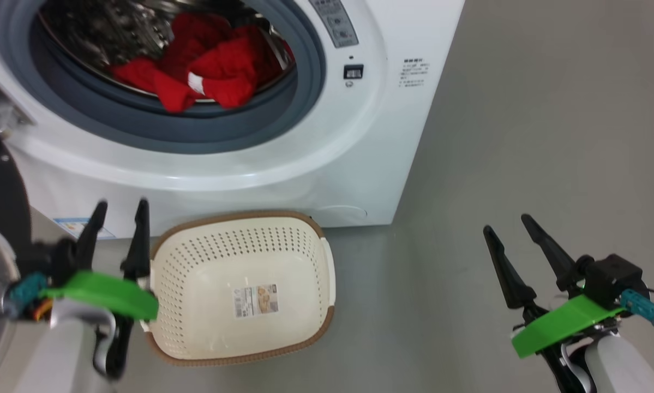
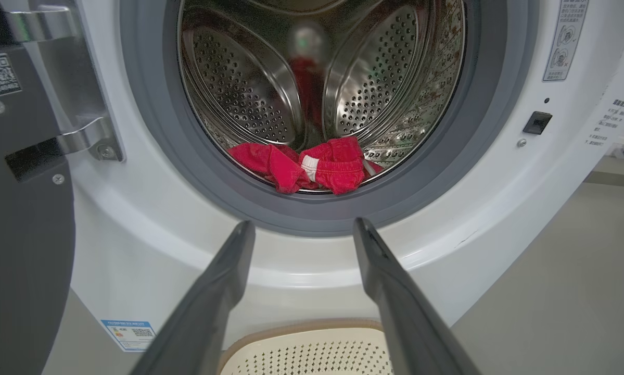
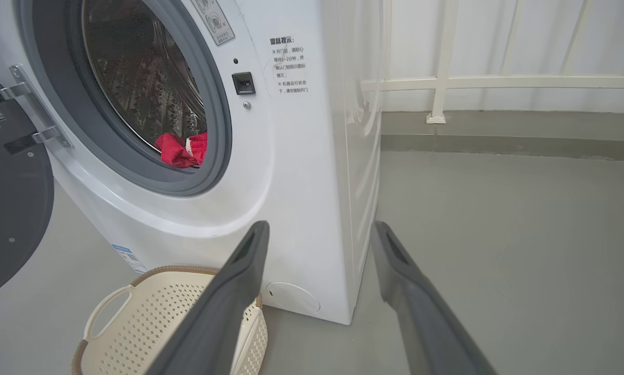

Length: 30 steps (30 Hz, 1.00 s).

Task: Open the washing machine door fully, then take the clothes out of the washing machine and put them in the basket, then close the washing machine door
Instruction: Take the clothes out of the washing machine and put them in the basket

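The white washing machine (image 1: 327, 142) stands with its round black door (image 2: 20, 234) swung wide to the left on its hinge. Red clothes (image 1: 207, 71) with white trim lie heaped at the drum's front lip (image 2: 317, 164), (image 3: 181, 150). On the floor before the machine sits the cream perforated basket (image 1: 305, 240) with a brown rim, nothing in it. My left gripper (image 1: 120, 210) is open beside the basket's left rim, fingers pointing at the drum mouth (image 2: 304, 226). Off to the right over the bare floor, my right gripper (image 1: 507, 224) is open and holds nothing (image 3: 319, 229).
Grey floor (image 1: 550, 136) spreads to the right of the machine. A white railing and low wall (image 3: 499, 83) run behind it. The open door (image 3: 10, 208) takes up the space left of the basket (image 3: 150, 317).
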Available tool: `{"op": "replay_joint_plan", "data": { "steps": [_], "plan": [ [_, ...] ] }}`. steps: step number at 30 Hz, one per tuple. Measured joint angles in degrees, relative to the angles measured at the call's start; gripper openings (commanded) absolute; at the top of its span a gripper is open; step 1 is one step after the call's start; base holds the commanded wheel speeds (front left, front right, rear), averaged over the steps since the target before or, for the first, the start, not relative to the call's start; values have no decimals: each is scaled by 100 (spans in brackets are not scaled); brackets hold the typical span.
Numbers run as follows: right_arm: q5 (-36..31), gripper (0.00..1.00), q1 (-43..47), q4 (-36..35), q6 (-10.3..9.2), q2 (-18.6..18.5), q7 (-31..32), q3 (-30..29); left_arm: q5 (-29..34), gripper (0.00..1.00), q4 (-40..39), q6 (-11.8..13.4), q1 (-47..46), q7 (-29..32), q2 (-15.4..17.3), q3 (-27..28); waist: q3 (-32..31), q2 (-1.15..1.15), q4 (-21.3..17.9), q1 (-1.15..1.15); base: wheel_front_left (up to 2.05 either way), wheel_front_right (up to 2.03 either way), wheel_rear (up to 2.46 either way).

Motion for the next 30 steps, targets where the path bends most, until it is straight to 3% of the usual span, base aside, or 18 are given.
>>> {"op": "replay_joint_plan", "data": {
  "steps": [13, 30],
  "plan": [
    [-58, 100, -322, -64, 0, 210, 0, -5, -367, 100, 1473, 0, -2299, 428, 261, -1102, 627, 0, -339, 0, 0, 0, 0],
    [-108, 100, -1048, -130, 0, 478, -1, 335, -1141, 100, 2876, 0, -4645, 1778, 554, -2577, 1521, 0, -822, 0, 0, 0, 0]
  ]
}}
